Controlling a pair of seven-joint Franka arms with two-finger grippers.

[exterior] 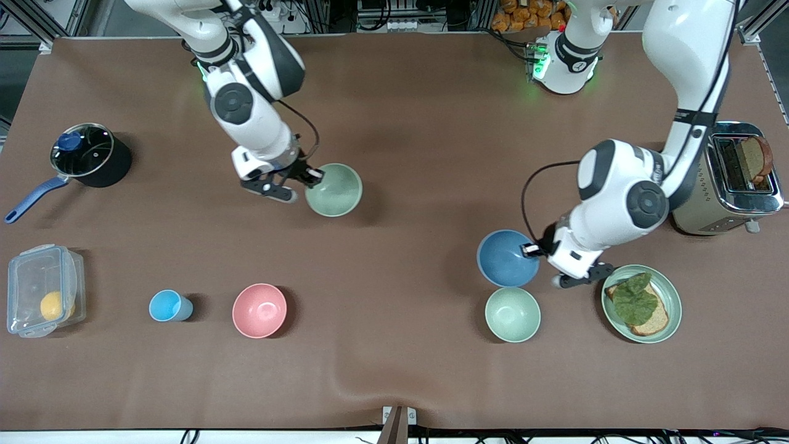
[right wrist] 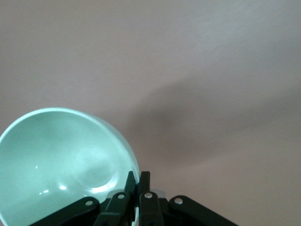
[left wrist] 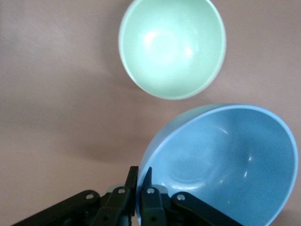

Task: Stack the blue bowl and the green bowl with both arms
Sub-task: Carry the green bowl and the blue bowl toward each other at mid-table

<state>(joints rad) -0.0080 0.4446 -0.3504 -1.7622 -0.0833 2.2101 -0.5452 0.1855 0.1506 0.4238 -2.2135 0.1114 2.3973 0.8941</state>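
Left fingers (left wrist: 139, 190): pinched on the blue bowl's (exterior: 506, 258) rim; bowl tilted, beside the second green bowl (exterior: 512, 314).
Right fingers (right wrist: 137, 188): pinched on the green bowl's (exterior: 334, 189) rim, mid-table.
Risk: thin rim grips may slip; bowls could collide while stacking.

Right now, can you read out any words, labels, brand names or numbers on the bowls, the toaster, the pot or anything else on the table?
No text can be read in any view.
The blue bowl, held by the left gripper, is plain.
The green bowl, held by the right gripper, is plain.
The toaster, pot and plastic box show no legible marks.
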